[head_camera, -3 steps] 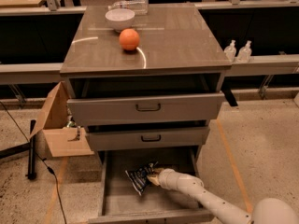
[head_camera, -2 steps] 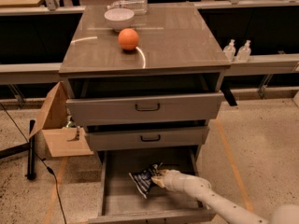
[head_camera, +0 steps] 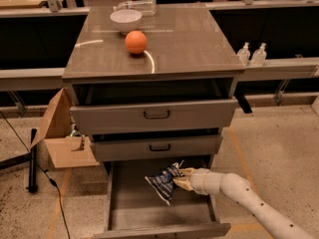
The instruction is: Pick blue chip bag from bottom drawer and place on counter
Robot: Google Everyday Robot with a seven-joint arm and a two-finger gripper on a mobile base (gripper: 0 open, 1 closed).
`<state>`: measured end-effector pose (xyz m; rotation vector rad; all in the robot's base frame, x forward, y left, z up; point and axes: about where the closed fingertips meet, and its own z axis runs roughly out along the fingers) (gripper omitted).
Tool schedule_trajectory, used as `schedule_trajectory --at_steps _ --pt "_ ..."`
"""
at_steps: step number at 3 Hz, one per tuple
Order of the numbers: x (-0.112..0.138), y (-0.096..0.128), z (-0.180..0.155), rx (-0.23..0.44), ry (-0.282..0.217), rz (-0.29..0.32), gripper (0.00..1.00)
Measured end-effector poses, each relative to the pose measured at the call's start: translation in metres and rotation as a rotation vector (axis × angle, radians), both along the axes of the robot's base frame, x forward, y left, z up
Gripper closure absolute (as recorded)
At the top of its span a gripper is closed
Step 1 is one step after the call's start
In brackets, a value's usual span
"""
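The blue chip bag (head_camera: 163, 182), crumpled dark blue foil with white lettering, hangs tilted over the open bottom drawer (head_camera: 119, 203). My gripper (head_camera: 178, 179) reaches in from the lower right on a white arm and is shut on the bag's right edge. The bag looks lifted off the drawer floor. The counter (head_camera: 189, 39) is the glossy grey-brown top of the cabinet, well above the gripper.
An orange ball (head_camera: 135, 42) and a white bowl (head_camera: 125, 20) sit on the counter's back left, with a clear plastic bottle (head_camera: 132, 5) behind. The top drawer (head_camera: 154, 114) and middle drawer (head_camera: 155, 147) stand partly open above the gripper. A cardboard box (head_camera: 62, 138) lies left of the cabinet.
The arm has moved well up and a little to the right, and the bag has risen with the gripper and tilted, now held off the drawer floor.
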<state>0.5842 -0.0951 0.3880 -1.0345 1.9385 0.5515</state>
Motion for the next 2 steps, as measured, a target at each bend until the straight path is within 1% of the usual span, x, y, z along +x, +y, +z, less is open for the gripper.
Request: schedule_trajectory --at_steps 1,2 --pt "-0.0062 0.014 0.016 -0.011 -0.05 0.088 1.0" --pt "-0.0045 0.0147 0.0089 0.007 -0.036 0.051 1.0"
